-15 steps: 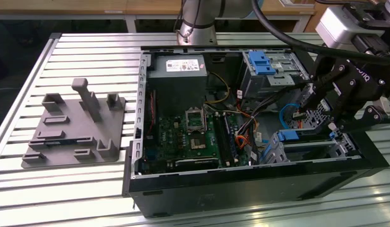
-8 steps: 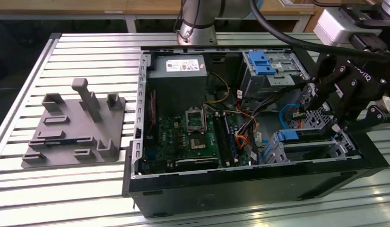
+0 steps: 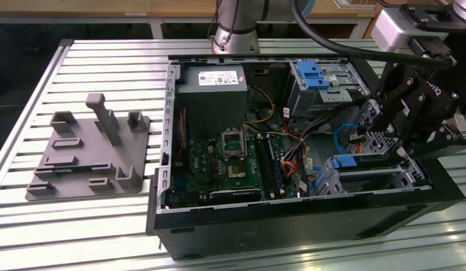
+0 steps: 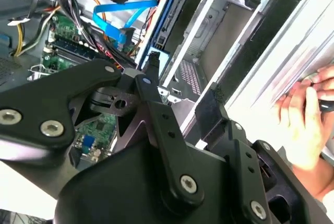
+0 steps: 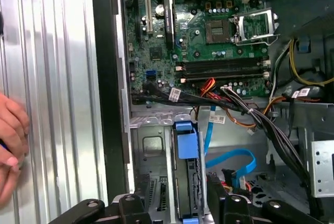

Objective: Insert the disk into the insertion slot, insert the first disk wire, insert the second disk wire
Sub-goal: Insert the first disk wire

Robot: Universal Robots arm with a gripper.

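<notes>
Blue-framed disk (image 5: 187, 141) sits in the insertion slot (image 5: 151, 151); I see my gripper (image 5: 175, 200) tilted down over that slot, fingers spread apart, holding nothing.

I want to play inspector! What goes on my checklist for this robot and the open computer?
Surface: slatted metal table carrying an open computer case.
Job's things: disk sits inside the insertion slot, blue carrier tab showing.
Clutter: grey fixture plate on the table, at the exterior view's left of the case.
Grippers: robot hand open, poised over the slot.
Cables: blue flat cable looped beside the slot; bundled coloured wires cross the case.
Surroundings: a person's hand over the table beside the case.
</notes>
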